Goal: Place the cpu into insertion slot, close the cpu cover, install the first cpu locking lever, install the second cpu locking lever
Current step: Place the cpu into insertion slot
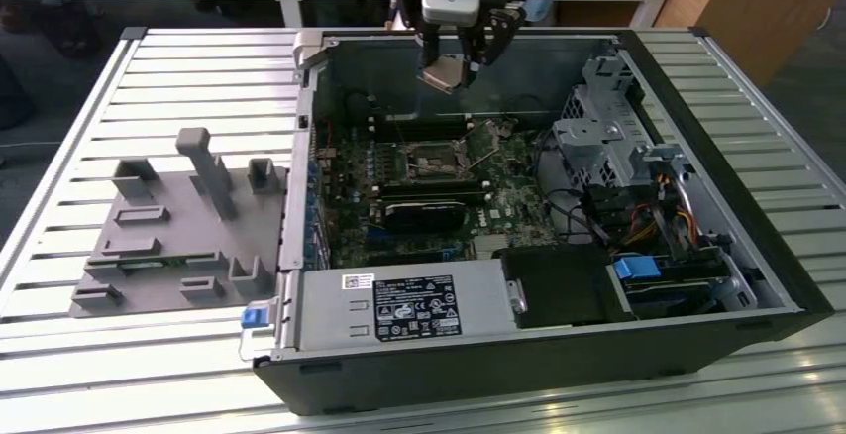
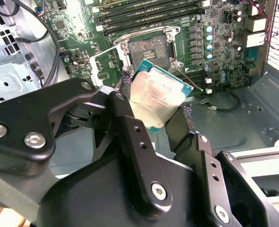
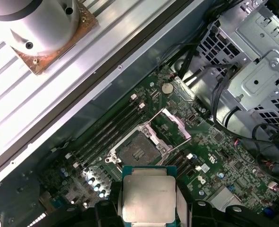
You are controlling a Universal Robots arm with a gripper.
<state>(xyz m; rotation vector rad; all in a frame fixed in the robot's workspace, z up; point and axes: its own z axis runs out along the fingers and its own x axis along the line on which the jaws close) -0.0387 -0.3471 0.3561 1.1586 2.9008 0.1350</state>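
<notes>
Jaws clamped on two opposite edges of the cpu point(image 2: 156, 97), the gripper point(image 1: 454, 65) hangs over the open computer case point(image 1: 529, 365), the chip tilted and clear of the board. Below the jaws, well apart from the chip, lies the bare insertion slot point(image 3: 137, 152) on the green motherboard point(image 3: 215, 156). Just beside the slot, the cpu cover point(image 3: 174, 124) appears to stand swung open, though the angle leaves that unsure. Long black memory sticks point(image 3: 108, 130) flank the slot. Farther out from the jaws, a grey moulded fixture point(image 1: 172, 226) sits on the slatted table point(image 1: 79, 355).
</notes>
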